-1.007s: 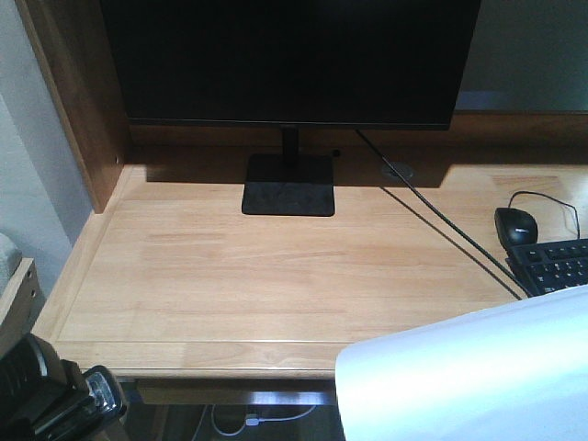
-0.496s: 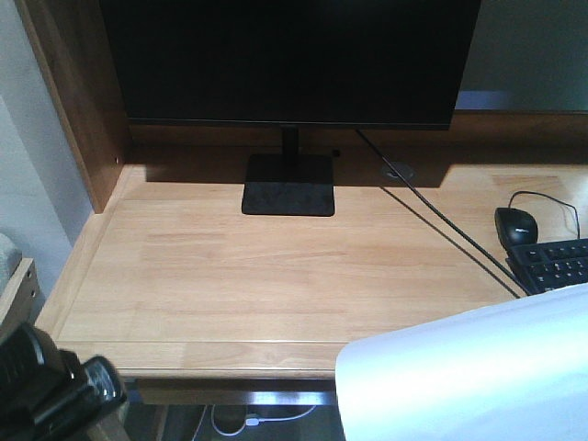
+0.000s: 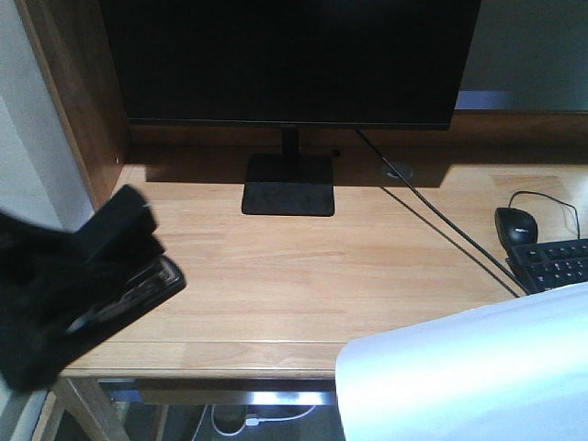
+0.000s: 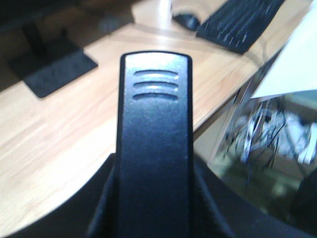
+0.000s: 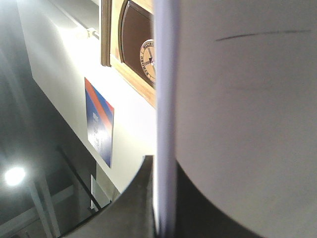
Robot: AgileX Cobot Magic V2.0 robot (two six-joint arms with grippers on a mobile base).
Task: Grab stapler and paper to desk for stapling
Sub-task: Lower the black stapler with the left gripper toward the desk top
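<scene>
The black stapler (image 3: 129,280) hangs blurred over the front left part of the light-wood desk (image 3: 303,266), with my left gripper (image 3: 64,312) shut on it. In the left wrist view the stapler (image 4: 154,134) fills the centre, ribbed end pointing away, with the left gripper (image 4: 154,203) clamped on its sides above the desk (image 4: 54,134). The white paper (image 3: 469,377) covers the lower right and hides the right gripper in the front view. In the right wrist view the paper (image 5: 247,99) stands edge-on in my shut right gripper (image 5: 166,208).
A black monitor (image 3: 289,60) on a square stand (image 3: 288,184) occupies the desk's back. A cable (image 3: 432,220) runs diagonally to the right, where a black mouse (image 3: 515,225) and keyboard (image 3: 556,265) lie. A dark wooden side panel (image 3: 78,101) bounds the left.
My left gripper with the stapler has risen from the bottom left corner and moved right, over the desk's front left part. The paper has stayed in place.
</scene>
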